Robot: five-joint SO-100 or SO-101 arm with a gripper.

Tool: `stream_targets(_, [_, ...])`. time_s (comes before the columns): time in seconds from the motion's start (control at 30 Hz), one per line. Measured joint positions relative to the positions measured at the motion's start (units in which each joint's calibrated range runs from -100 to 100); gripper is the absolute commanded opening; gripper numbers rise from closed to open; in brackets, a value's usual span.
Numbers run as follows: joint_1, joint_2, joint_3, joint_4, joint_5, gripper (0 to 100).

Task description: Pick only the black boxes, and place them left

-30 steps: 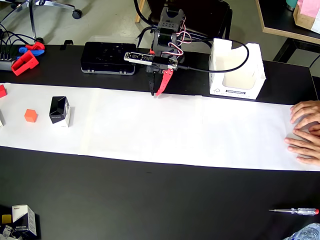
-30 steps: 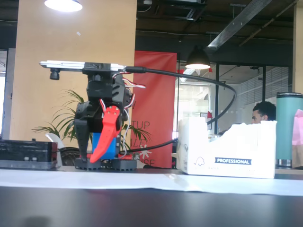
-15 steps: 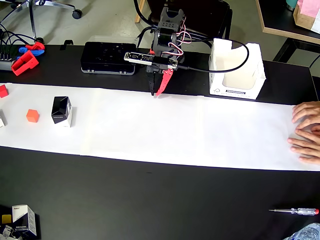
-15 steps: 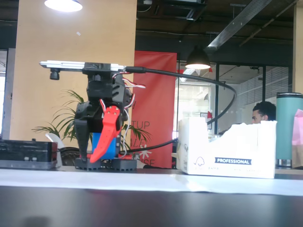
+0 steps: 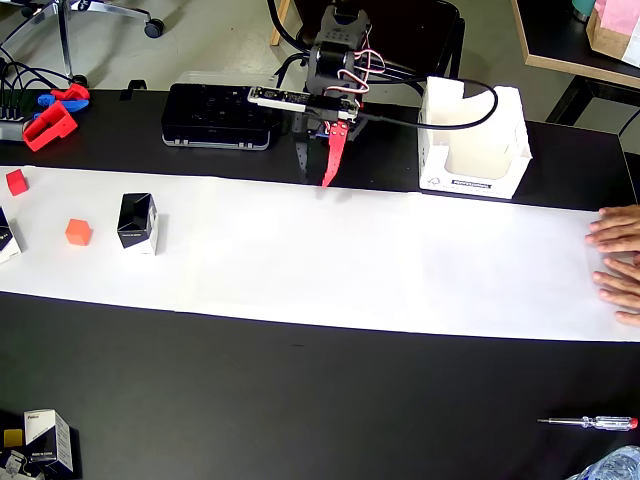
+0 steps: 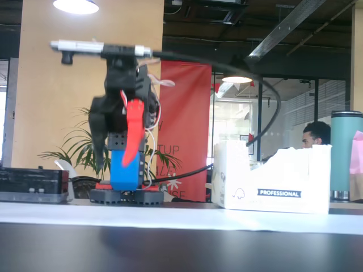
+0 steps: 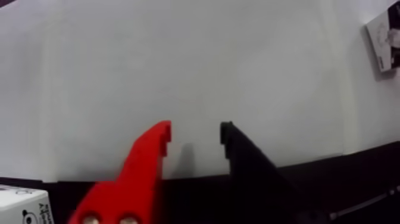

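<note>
Two black-and-white boxes on the paper | carton (image 6: 272, 180) reads "PROFESSIONAL" | jaws spread, empty

The large white carton (image 6: 272, 180) bears a dark label reading "PROFESSIONAL".

I am holding my arm folded up over its base, behind the long white paper strip (image 5: 350, 260), and my red-and-black two-finger gripper (image 7: 195, 132) is hanging above that strip's far edge. Its red finger (image 6: 134, 133) and black finger (image 7: 238, 152) are standing slightly apart, gripping nothing, pointing down toward the paper.
</note>
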Motion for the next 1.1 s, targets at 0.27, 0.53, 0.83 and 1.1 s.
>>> stream_targets(0.27, [0.0,11.3,-19.0,0.0,0.0,33])
stream_targets(0.53, [0.0,20.0,-36.2,0.0,0.1,36])
stream_targets(0.83, [3.9,31.9,-53.6,0.0,5.0,36])
stream_targets(1.1, [11.3,46.3,-69.1,0.1,7.7,37])
